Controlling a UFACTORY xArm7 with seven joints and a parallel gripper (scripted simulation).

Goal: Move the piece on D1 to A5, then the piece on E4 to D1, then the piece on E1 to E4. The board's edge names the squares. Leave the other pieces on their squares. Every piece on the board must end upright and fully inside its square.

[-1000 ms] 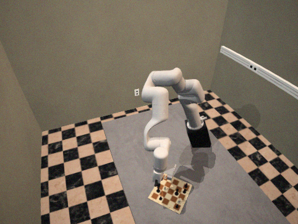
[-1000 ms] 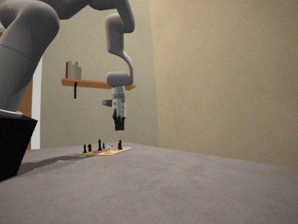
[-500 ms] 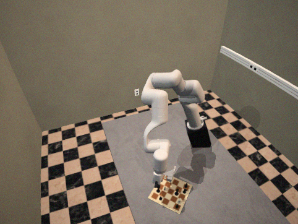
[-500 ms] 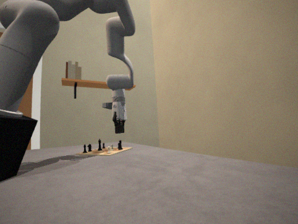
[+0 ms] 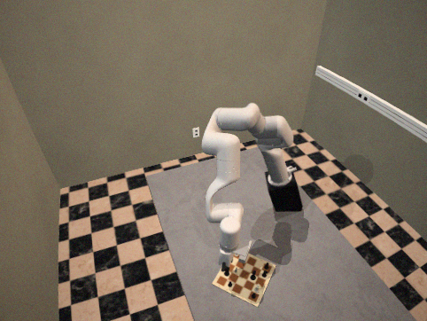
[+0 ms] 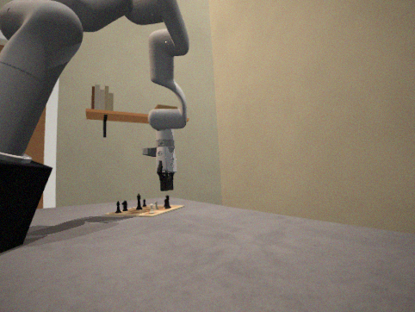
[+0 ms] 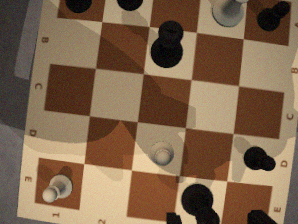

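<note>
Item: xArm (image 5: pixel 223 151) on a black pedestal (image 5: pixel 296 205), elbow raised, forearm folded down and wrist vertical. The gripper (image 6: pixel 166 183) points straight down and hangs above the E end of the chessboard (image 7: pixel 115 95), only just above the piece tops. Fingers part-way open and holding nothing; in the wrist view the two dark fingertips show at the lower edge, one on each side of the E4 square. The board is a five-by-five grid lying flat on a grey mat (image 5: pixel 310 275), with letters A to E and numbers along its edges. Contents, nine pieces: six black, three white.

- Black: A1 (image 7: pixel 77 4) and A2 (image 7: pixel 130 3), both cut by the frame edge; A5 (image 7: pixel 272 16); a tall piece on B3 (image 7: pixel 167 46); D5 (image 7: pixel 257 159); E4 (image 7: pixel 197 199).
- White: a tall piece on A4 (image 7: pixel 227 11); a pawn on D3 (image 7: pixel 161 153); a pawn on E1 (image 7: pixel 56 188).

D1 is bare. All fully visible pieces stand upright within their squares.
</note>
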